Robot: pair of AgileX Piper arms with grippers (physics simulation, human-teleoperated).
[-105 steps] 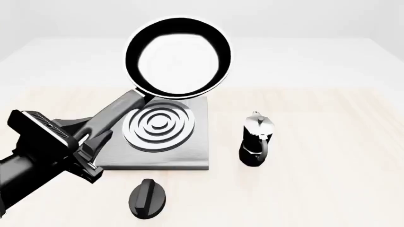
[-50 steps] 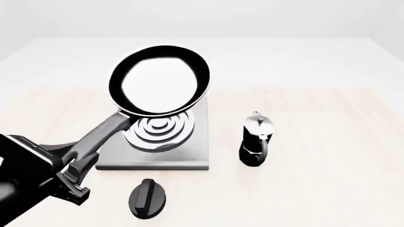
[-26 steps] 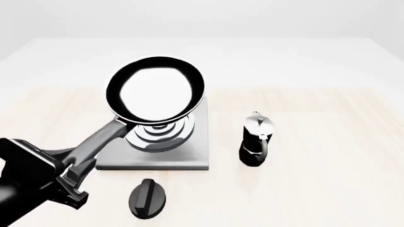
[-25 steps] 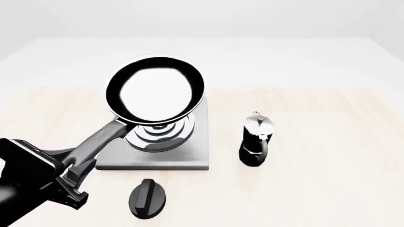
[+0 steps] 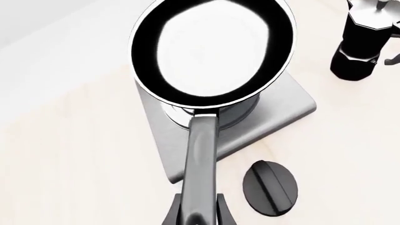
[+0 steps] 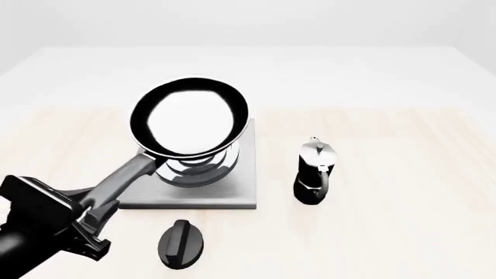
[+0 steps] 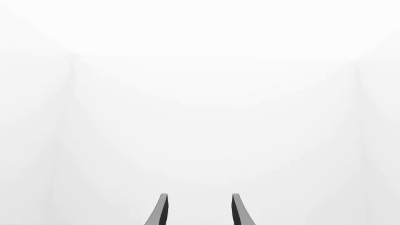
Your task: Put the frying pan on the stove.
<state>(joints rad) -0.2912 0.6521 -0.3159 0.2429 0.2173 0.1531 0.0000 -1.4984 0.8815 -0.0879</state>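
The frying pan (image 6: pixel 190 119) is a round black pan with a pale glossy inside and a long dark grey handle (image 6: pixel 120 180). My left gripper (image 6: pixel 89 212) is shut on the handle's end and holds the pan just above the stove (image 6: pixel 225 195), a square grey slab whose silver rings (image 6: pixel 194 171) show under the pan's near edge. In the left wrist view the pan (image 5: pixel 212 49) covers most of the stove (image 5: pixel 281 112), and the gripper (image 5: pixel 198 216) clamps the handle. My right gripper (image 7: pixel 197 211) is open and empty, facing blank white; it does not show in the front view.
A black-and-silver moka pot (image 6: pixel 314 171) stands to the right of the stove, also in the left wrist view (image 5: pixel 366 40). A small black oval knob (image 6: pixel 180 244) lies on the table in front of the stove, also in the left wrist view (image 5: pixel 270 187).
My left gripper has lowered the pan and drawn it slightly back, so it now sits closer over the stove's rings. The moka pot and knob have not moved.
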